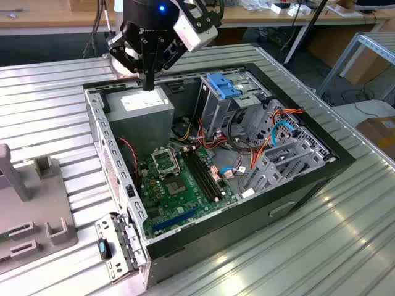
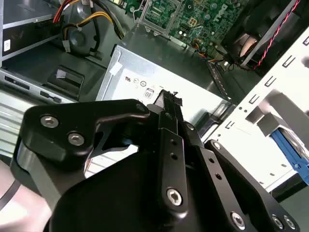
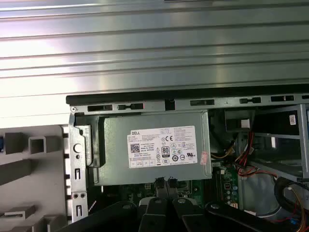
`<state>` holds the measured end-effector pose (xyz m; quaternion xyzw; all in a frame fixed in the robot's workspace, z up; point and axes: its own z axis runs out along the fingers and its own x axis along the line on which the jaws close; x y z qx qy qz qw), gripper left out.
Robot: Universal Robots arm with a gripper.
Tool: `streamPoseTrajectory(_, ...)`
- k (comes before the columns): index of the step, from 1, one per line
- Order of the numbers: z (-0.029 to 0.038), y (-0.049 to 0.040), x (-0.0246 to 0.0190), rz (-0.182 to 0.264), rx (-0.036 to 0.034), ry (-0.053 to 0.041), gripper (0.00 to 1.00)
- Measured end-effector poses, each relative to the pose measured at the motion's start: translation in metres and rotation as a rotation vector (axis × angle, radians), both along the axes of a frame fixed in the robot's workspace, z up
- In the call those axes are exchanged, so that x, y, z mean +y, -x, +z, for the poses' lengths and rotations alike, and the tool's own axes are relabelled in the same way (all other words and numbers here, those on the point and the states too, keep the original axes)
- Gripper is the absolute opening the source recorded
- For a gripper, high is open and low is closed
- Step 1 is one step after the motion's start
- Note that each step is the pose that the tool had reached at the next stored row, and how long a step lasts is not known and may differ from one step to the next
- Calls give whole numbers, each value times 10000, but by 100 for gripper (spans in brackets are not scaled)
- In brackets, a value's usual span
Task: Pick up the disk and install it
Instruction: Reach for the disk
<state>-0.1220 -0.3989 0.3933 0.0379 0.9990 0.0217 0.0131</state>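
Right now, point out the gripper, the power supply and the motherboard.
gripper (image 1: 148,86): exterior view, between its fingertips.
power supply (image 3: 161,147): first wrist view, on its white label.
motherboard (image 1: 188,194): exterior view, on the green board below the socket.
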Motion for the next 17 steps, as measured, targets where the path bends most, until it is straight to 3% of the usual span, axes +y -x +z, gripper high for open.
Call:
streamPoseTrajectory(12, 0, 3, 0, 0, 0, 0, 11)
streamPoseTrajectory(17, 0, 52, 0, 1, 0, 0, 11)
